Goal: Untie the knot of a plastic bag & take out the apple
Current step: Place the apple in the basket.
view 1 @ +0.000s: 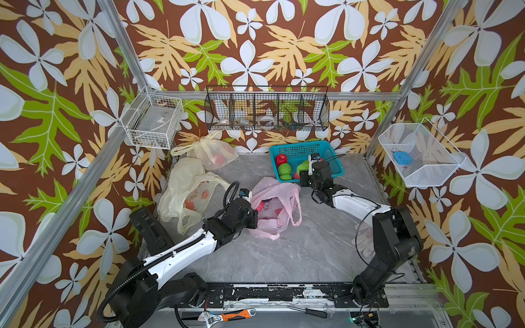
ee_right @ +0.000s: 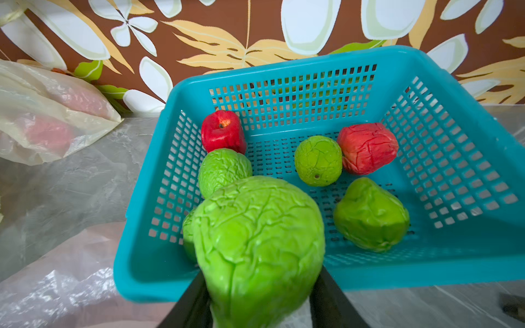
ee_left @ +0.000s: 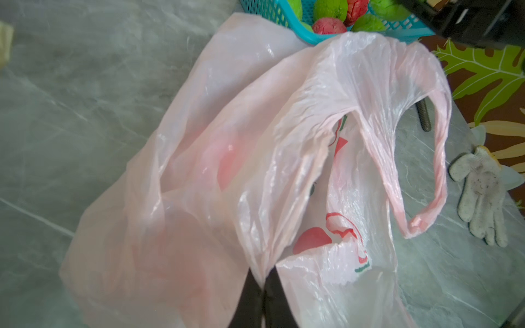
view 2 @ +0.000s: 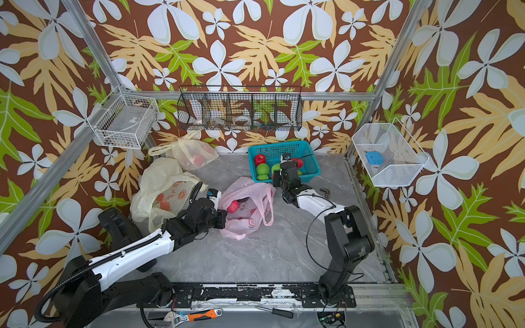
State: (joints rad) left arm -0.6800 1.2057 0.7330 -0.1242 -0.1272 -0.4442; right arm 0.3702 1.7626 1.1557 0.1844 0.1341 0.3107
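Top views: pink bag (view 1: 274, 210) lies mid-table with its handles loose and apart, mouth open. The left gripper (view 1: 253, 217) is at the bag's edge. A red apple (view 2: 233, 206) shows inside the bag's mouth in a top view. The right gripper (view 1: 304, 170) hangs over the teal basket (view 1: 301, 145) with a green apple (view 1: 302, 166). A yellowish bag (view 1: 186, 193) to the left has an orange-slice print and red writing, too small to read.

Left wrist: the black fingers (ee_left: 248, 301) are pressed together, pinching the pink film. The bag carries a red and green logo, lettering unreadable. A dirty glove (ee_left: 480, 193) lies on the table beside the bag.

Right wrist: the fingers (ee_right: 193, 298) flank the green apple on both sides, gripping it above the basket's near rim. The basket holds 2 red apples and at least 3 green ones.
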